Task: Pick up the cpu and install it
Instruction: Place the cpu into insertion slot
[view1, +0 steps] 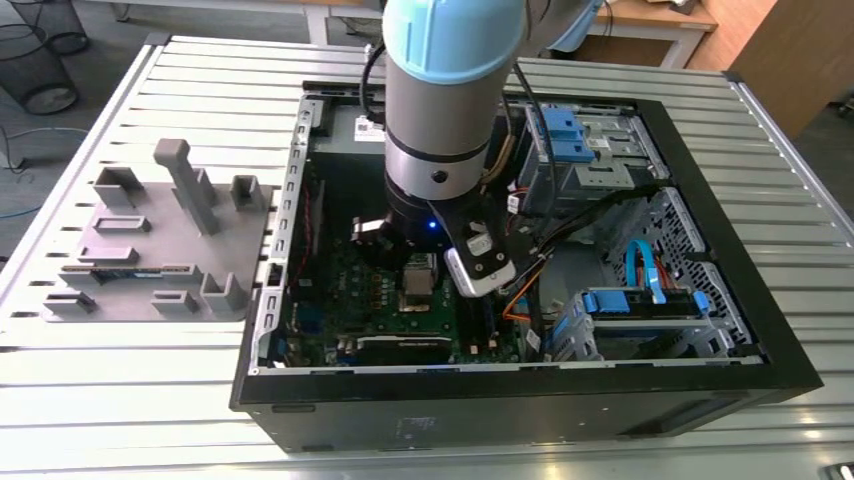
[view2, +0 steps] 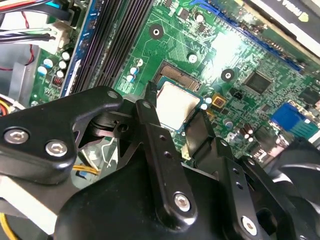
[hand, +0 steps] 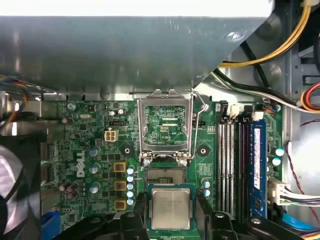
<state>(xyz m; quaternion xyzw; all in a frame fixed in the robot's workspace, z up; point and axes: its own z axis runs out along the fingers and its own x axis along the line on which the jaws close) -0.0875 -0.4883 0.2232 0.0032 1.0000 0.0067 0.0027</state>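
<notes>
The cpu (hand: 171, 207), a small square chip with a silvery top and green edge, sits between my two black fingers (hand: 205, 206) in both wrist views. My gripper (hand: 172, 212) is shut on the cpu (view2: 175, 102), holding it just over the green motherboard (hand: 95, 150). Part of the bare socket (hand: 162, 175) shows beside the chip. Beyond the socket, the silver socket frame (hand: 165, 127) stands swung open. In the exterior view the arm reaches down into the open computer case (view1: 747, 330), with my gripper (view1: 416, 268) low over the board.
Black memory slots (hand: 230, 165) run along one side of the socket. The big grey power supply box (hand: 125, 50) hangs over the board beyond the frame, with yellow and black cables (hand: 260, 55) beside it. Blue drive bays (view1: 574, 135) fill the case's far corner. A grey fixture tray (view1: 147, 240) lies on the exterior view's left.
</notes>
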